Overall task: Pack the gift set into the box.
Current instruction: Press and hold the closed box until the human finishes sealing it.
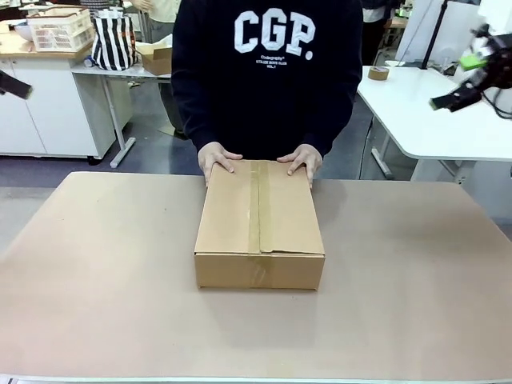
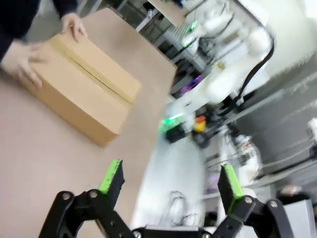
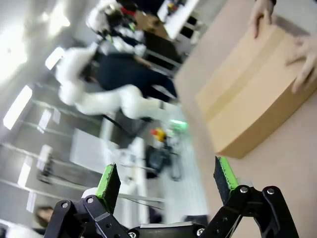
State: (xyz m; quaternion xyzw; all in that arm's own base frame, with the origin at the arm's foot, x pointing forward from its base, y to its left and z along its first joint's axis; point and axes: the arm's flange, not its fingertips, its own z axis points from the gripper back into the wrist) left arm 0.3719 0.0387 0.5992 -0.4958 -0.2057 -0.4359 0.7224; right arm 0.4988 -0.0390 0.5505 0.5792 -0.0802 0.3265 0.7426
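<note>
The box (image 1: 260,228) lies shut in the middle of the table, its top flaps down and a strip of tape along the seam. A person's two hands (image 1: 218,160) rest on its far end. The gift set is hidden. My right gripper (image 1: 462,82) hangs high at the right, far from the box, and my left gripper (image 1: 12,84) shows at the left edge. In the left wrist view the left gripper (image 2: 171,181) is open and empty, with the box (image 2: 84,84) far beyond it. In the right wrist view the right gripper (image 3: 167,182) is likewise open, with the box (image 3: 252,89) well off.
The brown tabletop (image 1: 112,288) has free room all round the box. A white table (image 1: 432,120) with a tape roll (image 1: 378,74) stands at the back right. At the back left are a white basket (image 1: 60,28), a striped bag (image 1: 114,40) and a small carton (image 1: 156,58).
</note>
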